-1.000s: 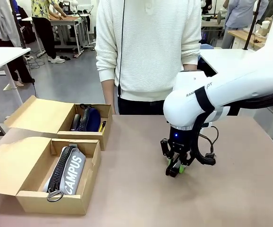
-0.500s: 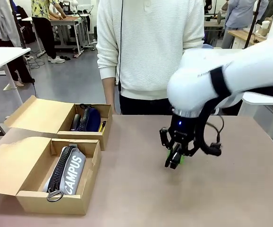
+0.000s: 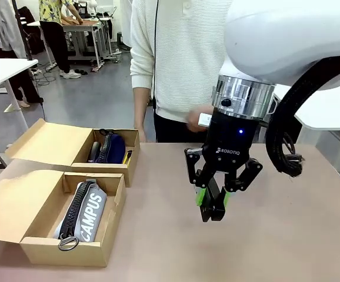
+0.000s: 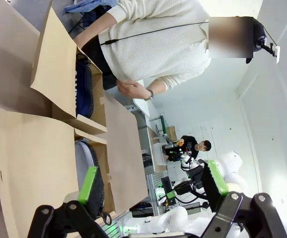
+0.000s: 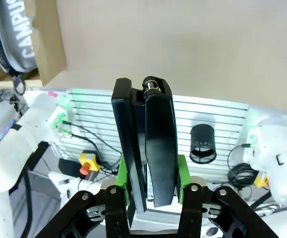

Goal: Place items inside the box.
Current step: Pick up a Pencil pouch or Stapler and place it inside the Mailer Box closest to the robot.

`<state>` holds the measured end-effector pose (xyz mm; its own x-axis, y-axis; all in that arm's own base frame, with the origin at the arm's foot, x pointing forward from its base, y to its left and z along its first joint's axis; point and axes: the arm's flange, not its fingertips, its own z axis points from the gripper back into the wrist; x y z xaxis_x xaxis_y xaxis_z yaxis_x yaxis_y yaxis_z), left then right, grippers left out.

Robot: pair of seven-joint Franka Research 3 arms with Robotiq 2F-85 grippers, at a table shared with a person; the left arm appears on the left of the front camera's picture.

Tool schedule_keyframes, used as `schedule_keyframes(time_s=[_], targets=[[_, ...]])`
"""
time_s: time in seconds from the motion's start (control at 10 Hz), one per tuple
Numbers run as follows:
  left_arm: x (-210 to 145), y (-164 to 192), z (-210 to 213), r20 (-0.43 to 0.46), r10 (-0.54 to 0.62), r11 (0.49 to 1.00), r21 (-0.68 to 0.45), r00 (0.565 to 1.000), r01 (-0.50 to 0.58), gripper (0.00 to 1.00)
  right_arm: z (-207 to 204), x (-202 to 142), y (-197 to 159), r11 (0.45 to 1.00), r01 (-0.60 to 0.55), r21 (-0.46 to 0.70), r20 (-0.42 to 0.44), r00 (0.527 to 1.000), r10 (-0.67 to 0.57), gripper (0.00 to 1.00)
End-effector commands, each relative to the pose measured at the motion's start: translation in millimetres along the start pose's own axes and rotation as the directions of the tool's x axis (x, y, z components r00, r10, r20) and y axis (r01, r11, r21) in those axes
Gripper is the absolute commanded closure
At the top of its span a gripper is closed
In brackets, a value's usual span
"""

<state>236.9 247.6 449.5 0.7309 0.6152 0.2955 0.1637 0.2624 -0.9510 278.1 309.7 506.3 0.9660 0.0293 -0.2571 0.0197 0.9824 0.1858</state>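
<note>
The black stapler (image 3: 212, 203) hangs above the table's middle, pinched upright by my right gripper (image 3: 212, 205). From the right wrist the stapler (image 5: 148, 148) stands between the green pads (image 5: 182, 173), the right gripper (image 5: 152, 181) shut on it. The grey CAMPUS pouch (image 3: 85, 212) lies in the near tan box (image 3: 64, 251) at the front left, its flap lid folded open. The pouch (image 5: 12, 32) and box (image 5: 49, 44) also sit at the top left of the right wrist view. My left gripper (image 4: 152, 184) is open, holds nothing, and looks over the box's flap (image 4: 34, 163).
A narrower tan box (image 3: 118, 167) behind the near one holds a navy pouch (image 3: 111, 148), a yellow knife and a pen. A person in a white sweater (image 3: 182, 64) stands at the far edge, one hand (image 3: 195, 121) behind my right wrist. Bare tabletop (image 3: 299, 235) lies to the right.
My right arm has lifted the stapler off the table and swung toward the camera, so the gripper now hangs higher and slightly further left.
</note>
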Motion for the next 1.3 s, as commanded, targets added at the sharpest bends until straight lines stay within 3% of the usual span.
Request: schedule_keyframes(time_s=[0.0,0.1,0.2,0.3,0.6,0.8,0.9,1.1,1.2], targets=[[-1,0,-1,0.011,-0.012,1.000,-0.022,1.000,0.012,0.00,0,10,-3,0.998,0.060,0.010,-0.008,0.998,-0.060,0.78],[-1,0,-1,0.011,-0.012,1.000,-0.022,1.000,0.012,0.00,0,0,0,1.000,0.000,0.000,0.000,1.000,0.000,0.58],[-1,0,-1,0.011,-0.012,1.000,-0.022,1.000,0.012,0.00,-9,-1,31,0.986,-0.076,-0.148,0.047,0.995,0.084,0.58],[-1,0,-1,0.011,-0.012,1.000,-0.022,1.000,0.012,0.00,-10,0,62,0.972,-0.109,-0.208,0.093,0.987,0.131,0.58],[-1,0,-1,0.011,-0.012,1.000,-0.022,1.000,0.012,0.00,-13,2,130,0.962,-0.127,-0.241,0.112,0.981,0.158,0.58],[-1,0,-1,0.011,-0.012,1.000,-0.022,1.000,0.012,0.00,-11,1,144,0.971,-0.105,-0.214,0.158,0.977,0.141,0.58],[-1,0,-1,0.011,-0.012,1.000,-0.022,1.000,0.012,0.00,-9,-1,126,0.975,-0.148,-0.167,0.137,0.976,0.172,0.58],[-1,0,-1,0.011,-0.012,1.000,-0.022,1.000,0.012,0.00,-4,-24,47,0.995,-0.100,-0.001,0.181,0.979,0.099,0.58],[-1,0,-1,0.011,-0.012,1.000,-0.022,1.000,0.012,0.00,-8,-41,6,0.993,-0.113,0.017,0.210,0.972,0.107,0.58]])
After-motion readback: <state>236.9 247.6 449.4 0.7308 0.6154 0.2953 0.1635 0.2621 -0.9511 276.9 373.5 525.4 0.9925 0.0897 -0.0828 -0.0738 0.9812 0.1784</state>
